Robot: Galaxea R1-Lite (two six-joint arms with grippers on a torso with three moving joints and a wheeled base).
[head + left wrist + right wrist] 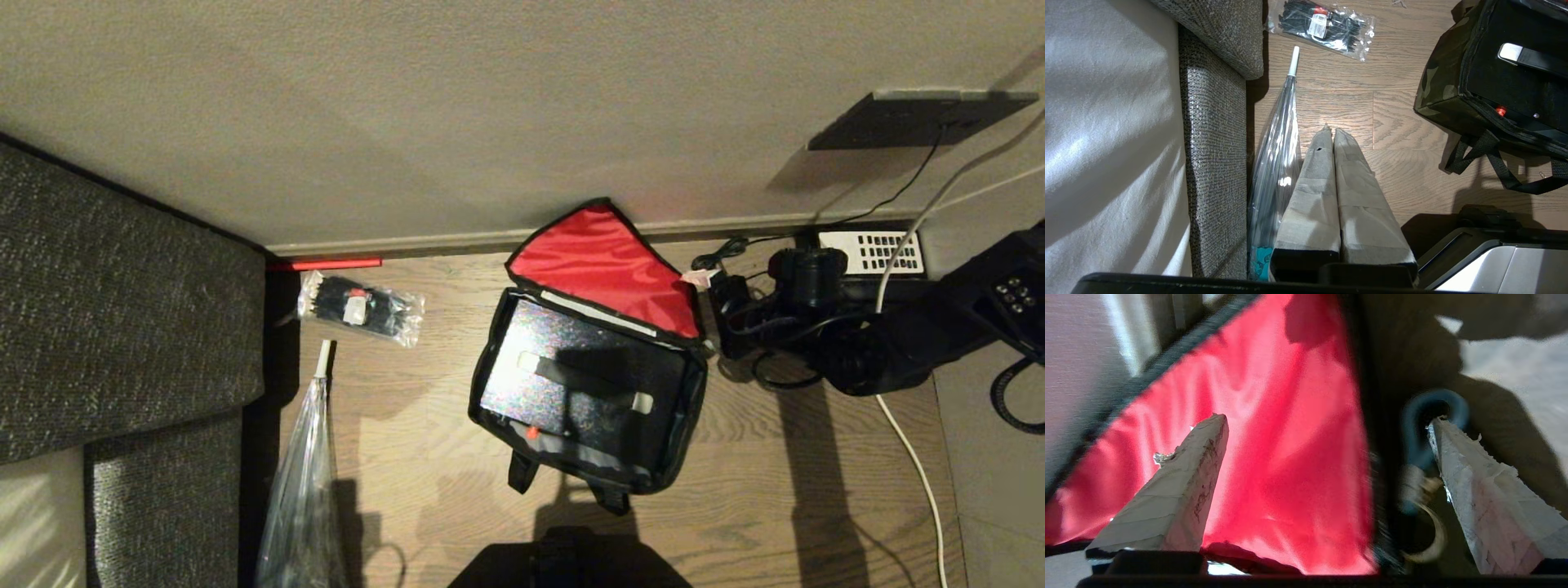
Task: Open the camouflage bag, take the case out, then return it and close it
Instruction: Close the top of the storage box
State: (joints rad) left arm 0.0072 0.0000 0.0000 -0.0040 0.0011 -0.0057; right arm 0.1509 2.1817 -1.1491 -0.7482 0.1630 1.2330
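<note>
The left hand point(1334, 130) hung above the wooden floor point(1404, 171) with its taped fingers point(1314, 192) pressed together. Just beside them, a folded clear umbrella point(1276, 163) lay against a grey sofa point(1216, 163). A clear plastic packet point(1323, 26) lay farther off. The camouflage bag point(1443, 90) stood open, showing the black case point(1506, 85).

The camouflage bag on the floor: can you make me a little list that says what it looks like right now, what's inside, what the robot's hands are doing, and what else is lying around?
bag: camouflage bag on the wooden floor, lid flipped open, red lining showing
inside: black case lying flat in the bag
right gripper: right gripper open, at the edge of the red lid, holding nothing
left gripper: left gripper shut, above bare floor beside the sofa
nearby: packet of black items, clear umbrella, grey sofa
</note>
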